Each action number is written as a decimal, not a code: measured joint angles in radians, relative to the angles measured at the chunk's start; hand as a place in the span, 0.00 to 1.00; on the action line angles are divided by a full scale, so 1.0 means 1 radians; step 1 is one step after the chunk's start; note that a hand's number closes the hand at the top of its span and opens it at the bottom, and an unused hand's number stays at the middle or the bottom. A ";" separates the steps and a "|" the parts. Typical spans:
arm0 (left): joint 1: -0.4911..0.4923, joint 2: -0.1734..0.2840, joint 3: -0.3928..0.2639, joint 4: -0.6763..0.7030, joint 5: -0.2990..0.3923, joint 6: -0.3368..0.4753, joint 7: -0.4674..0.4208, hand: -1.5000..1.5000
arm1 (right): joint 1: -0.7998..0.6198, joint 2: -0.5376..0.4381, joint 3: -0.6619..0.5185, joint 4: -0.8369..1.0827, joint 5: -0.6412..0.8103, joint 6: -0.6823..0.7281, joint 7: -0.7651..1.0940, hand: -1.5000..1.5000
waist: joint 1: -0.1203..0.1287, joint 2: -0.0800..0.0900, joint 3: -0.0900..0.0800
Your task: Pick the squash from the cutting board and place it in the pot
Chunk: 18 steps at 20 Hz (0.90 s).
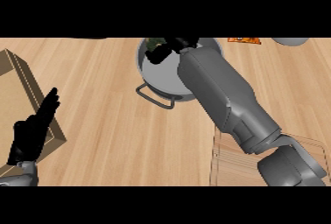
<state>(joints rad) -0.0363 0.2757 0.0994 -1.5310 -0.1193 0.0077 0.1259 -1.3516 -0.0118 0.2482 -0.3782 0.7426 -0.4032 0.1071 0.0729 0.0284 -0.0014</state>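
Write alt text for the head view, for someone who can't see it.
The robot's right hand reaches over a grey pot at the counter's far side, curled round a dark green squash. The left hand rests open at the left edge; a cutting board lies lower right.

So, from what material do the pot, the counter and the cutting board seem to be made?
The pot looks like metal with a dull grey finish: smooth pale walls and a thin wire-like handle. The counter looks like light wood, matt, with plank seams and grain lines. The cutting board also appears wooden, similar in tone, with faint grain and a thin outlined edge; it could be a laminate.
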 measured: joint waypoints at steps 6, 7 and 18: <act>-0.020 -0.001 -0.006 0.007 -0.004 -0.006 -0.006 0.50 | -0.015 -0.002 -0.092 0.105 -0.076 0.005 -0.077 0.00 | 0.023 0.012 0.000; -0.024 -0.002 -0.010 0.004 -0.005 -0.007 -0.002 0.50 | -0.011 -0.002 -0.107 0.117 -0.088 0.003 -0.094 0.00 | 0.027 0.014 0.001; -0.048 -0.013 -0.018 0.002 -0.010 -0.004 0.020 0.50 | -0.008 0.006 -0.275 0.124 -0.243 -0.029 -0.310 0.00 | 0.035 0.016 0.003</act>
<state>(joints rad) -0.0844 0.2626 0.0815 -1.5294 -0.1296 0.0037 0.1458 -1.3592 -0.0057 -0.0272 -0.2547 0.4999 -0.4318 -0.2031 0.1081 0.0448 0.0014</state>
